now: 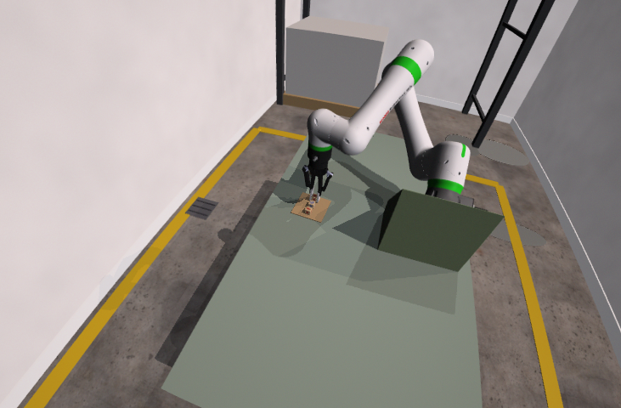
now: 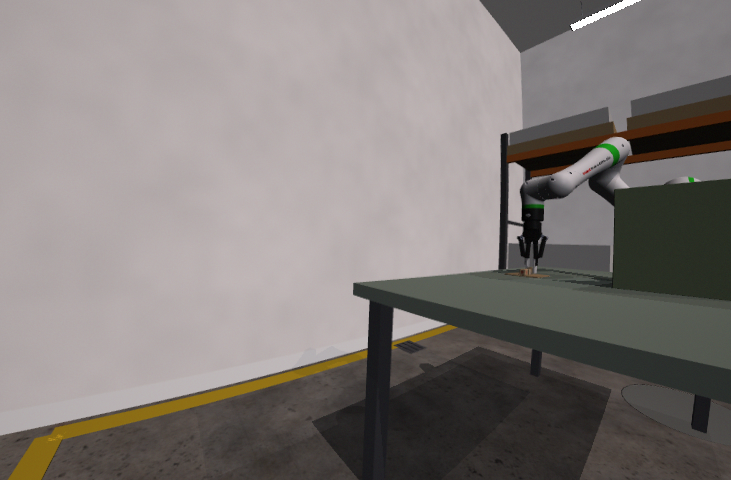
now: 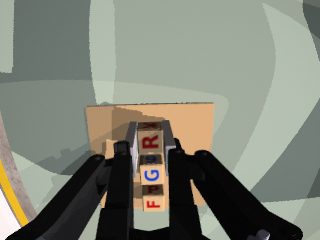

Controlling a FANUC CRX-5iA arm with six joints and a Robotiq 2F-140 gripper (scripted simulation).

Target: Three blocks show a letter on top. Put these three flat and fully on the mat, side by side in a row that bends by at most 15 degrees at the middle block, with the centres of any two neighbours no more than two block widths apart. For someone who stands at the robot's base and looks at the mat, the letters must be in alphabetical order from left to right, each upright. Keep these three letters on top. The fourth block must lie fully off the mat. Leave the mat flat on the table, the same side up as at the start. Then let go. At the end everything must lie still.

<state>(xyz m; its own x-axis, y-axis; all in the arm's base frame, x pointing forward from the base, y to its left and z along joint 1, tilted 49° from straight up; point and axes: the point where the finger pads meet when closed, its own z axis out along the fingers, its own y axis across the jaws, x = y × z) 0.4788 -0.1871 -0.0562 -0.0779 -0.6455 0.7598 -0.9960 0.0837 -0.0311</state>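
Note:
My gripper (image 1: pixel 314 198) (image 2: pixel 531 270) (image 3: pixel 150 133) is shut on the R block (image 3: pixel 150 144), low over the tan mat (image 1: pixel 322 209) (image 3: pixel 195 120). I cannot tell whether this block touches the mat. The G block (image 3: pixel 151 175) and the F block (image 3: pixel 153 204) are on the mat, letters up. In the wrist view the three blocks form a nearly straight row, F nearest the bottom, G in the middle, R at the top. Their red, blue and red letters all lie sideways, turned the same way. The gap between R and G is hard to judge. The fourth block is not visible.
The green table (image 1: pixel 330 317) (image 2: pixel 490 305) bears the mat near its long edge by the pale wall. A large dark green box (image 1: pixel 436 230) (image 2: pixel 683 237) stands between the mat and the near right side, in front of the arm's base.

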